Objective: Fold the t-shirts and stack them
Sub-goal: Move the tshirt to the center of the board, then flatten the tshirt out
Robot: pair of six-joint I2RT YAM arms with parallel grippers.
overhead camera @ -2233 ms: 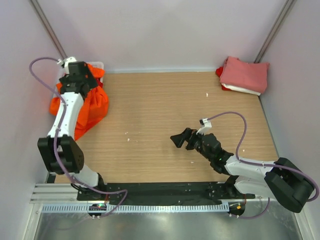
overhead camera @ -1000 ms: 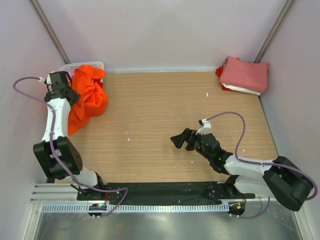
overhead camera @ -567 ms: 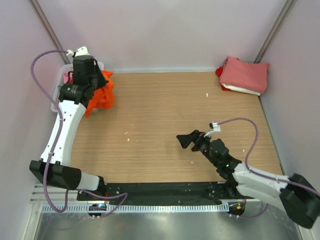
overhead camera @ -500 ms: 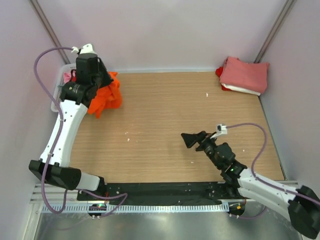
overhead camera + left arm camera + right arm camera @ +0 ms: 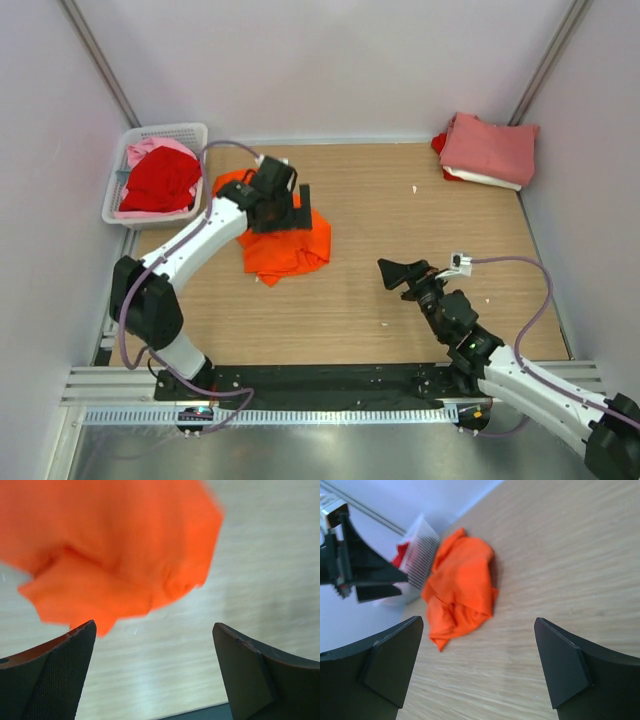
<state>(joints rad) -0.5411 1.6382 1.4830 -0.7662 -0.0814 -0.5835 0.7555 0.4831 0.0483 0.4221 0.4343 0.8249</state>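
A crumpled shirt (image 5: 288, 248) lay on the worktop (image 5: 400, 200) left of centre, a basket (image 5: 165, 131) holding more shirts (image 5: 158, 182) stood at its far left corner, and a folded pile of shirts (image 5: 490, 148) sat in the far right corner.

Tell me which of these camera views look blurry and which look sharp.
Top external: sharp and evenly lit, the shirt crisp-edged. Left wrist: shirt and table are smeared with blur, while its own fingers look crisp. Right wrist: mostly clear, with a shadow beside the shirt and the far basket slightly soft.
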